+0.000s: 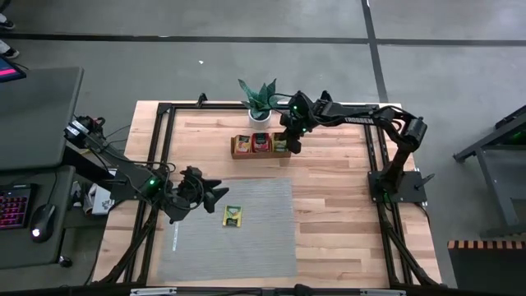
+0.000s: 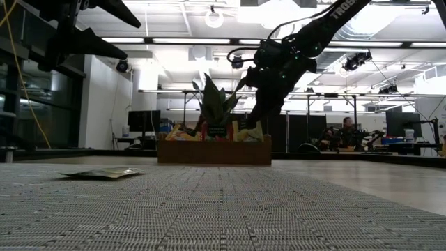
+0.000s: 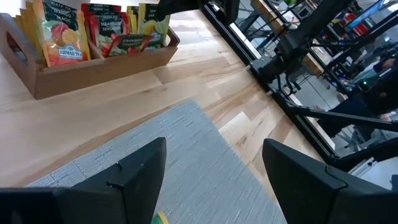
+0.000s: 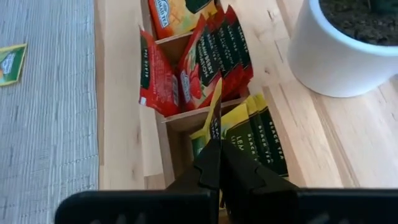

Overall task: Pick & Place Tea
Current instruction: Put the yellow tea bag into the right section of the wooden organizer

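wood table (image 1: pixel 329 205) (grey mat (image 1: pixel 263 238)) | left gripper (image 1: pixel 215 195) apart | right gripper (image 1: pixel 293 148) pinching yellow sachet (image 4: pixel 214 115)

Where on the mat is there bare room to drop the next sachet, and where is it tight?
The mat is bare right of and below the lone sachet. Bare wood lies between the mat and the right frame. It is tight at the tray, where the right pincer pinches a yellow sachet, and at the mat's left edge under the open left pincer.
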You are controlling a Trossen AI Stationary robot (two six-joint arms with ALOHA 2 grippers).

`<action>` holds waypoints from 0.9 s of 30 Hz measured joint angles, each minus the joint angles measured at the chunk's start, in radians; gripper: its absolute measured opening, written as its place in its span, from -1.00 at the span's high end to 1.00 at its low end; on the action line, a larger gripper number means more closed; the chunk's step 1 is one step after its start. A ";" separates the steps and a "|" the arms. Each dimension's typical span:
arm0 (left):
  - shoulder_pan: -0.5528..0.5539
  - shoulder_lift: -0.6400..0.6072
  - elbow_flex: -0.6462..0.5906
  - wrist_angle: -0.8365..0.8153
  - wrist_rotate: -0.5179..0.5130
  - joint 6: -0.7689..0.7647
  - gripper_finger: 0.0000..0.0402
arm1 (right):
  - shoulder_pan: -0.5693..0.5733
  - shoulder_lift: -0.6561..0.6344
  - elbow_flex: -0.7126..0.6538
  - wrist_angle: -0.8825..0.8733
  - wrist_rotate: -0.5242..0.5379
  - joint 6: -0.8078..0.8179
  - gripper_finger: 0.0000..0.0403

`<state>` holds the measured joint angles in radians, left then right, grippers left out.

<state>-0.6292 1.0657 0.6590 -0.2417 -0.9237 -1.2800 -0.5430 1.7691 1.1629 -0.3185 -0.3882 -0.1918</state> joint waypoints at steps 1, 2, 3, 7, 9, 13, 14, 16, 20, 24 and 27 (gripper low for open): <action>0.000 0.000 0.000 0.000 0.005 0.000 -0.31 | 0.000 0.000 0.000 -0.001 -0.001 0.006 1.00; 0.000 0.000 0.000 0.000 0.011 0.000 -0.31 | 0.000 0.000 0.000 -0.003 -0.004 0.007 1.00; 0.000 0.000 0.000 0.000 0.017 0.000 -0.31 | 0.000 0.000 0.000 -0.003 -0.005 0.007 1.00; 0.000 0.000 0.000 0.000 0.019 0.000 -0.31 | 0.000 -0.001 0.000 -0.004 -0.032 0.010 1.00; 0.000 0.000 0.000 0.000 0.019 0.000 -0.31 | 0.000 -0.001 0.000 -0.007 -0.040 0.012 1.00; 0.000 0.000 0.000 0.000 0.025 0.000 -0.31 | 0.000 -0.002 0.000 -0.015 -0.067 0.012 1.00; 0.000 0.000 0.000 0.000 0.029 0.003 -0.31 | 0.000 -0.002 0.000 -0.019 -0.070 0.012 1.00; 0.000 0.000 0.000 0.000 0.036 0.010 -0.31 | 0.000 -0.002 0.000 -0.022 -0.082 0.012 1.00; 0.000 0.000 0.000 0.000 0.043 0.015 -0.31 | 0.000 -0.002 0.000 -0.022 -0.083 0.011 0.97; 0.000 0.000 0.000 0.000 0.043 0.015 -0.31 | 0.000 -0.002 0.000 -0.022 -0.075 0.021 0.78; 0.000 0.000 0.000 0.000 0.043 0.015 -0.31 | 0.000 -0.002 0.000 -0.022 -0.053 0.025 0.57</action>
<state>-0.6291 1.0657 0.6594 -0.2413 -0.8806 -1.2649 -0.5430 1.7672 1.1629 -0.3405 -0.4413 -0.1673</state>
